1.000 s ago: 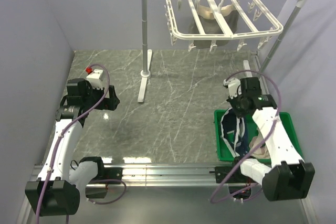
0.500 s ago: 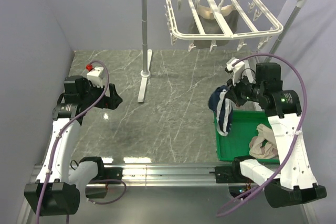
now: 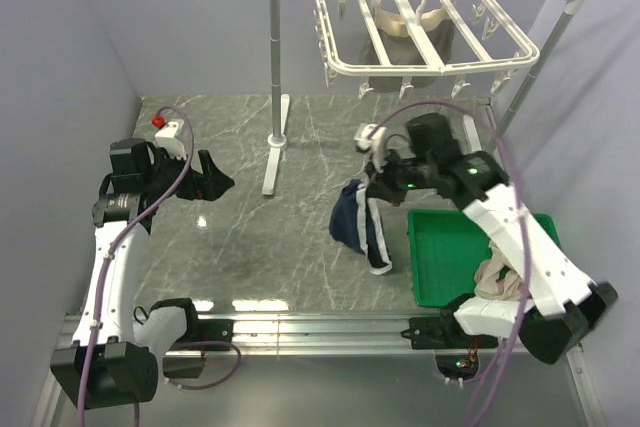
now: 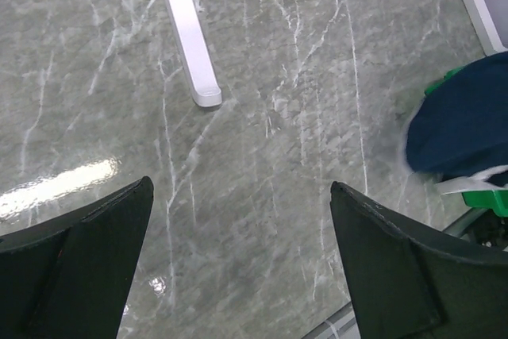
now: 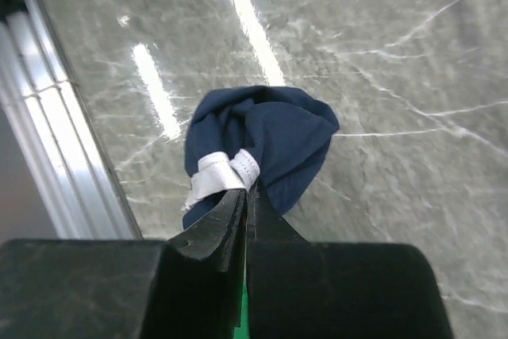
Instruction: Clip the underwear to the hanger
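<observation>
The navy underwear (image 3: 362, 223) with white piping hangs in a bunch above the marble floor, left of the green bin. My right gripper (image 3: 378, 187) is shut on its white band, and the wrist view shows the underwear (image 5: 262, 144) drooping from the closed tips of the right gripper (image 5: 248, 188). The white hanger (image 3: 425, 35) with its clips hangs from the pole at the back, above and behind. My left gripper (image 3: 215, 185) stands open and empty at the left. In its own view the left gripper (image 4: 240, 196) spans bare floor, with the underwear (image 4: 468, 125) at the right edge.
A green bin (image 3: 455, 257) holding a beige garment (image 3: 503, 279) sits at the right front. The white pole stand (image 3: 273, 67) has its foot (image 4: 190, 45) on the floor mid-left. An olive-grey garment (image 3: 408, 32) hangs behind the hanger frame. Purple walls close in on both sides.
My right arm has lifted the underwear out of the green bin and swung it left over the floor. The left arm has drawn slightly back and left, still open.
</observation>
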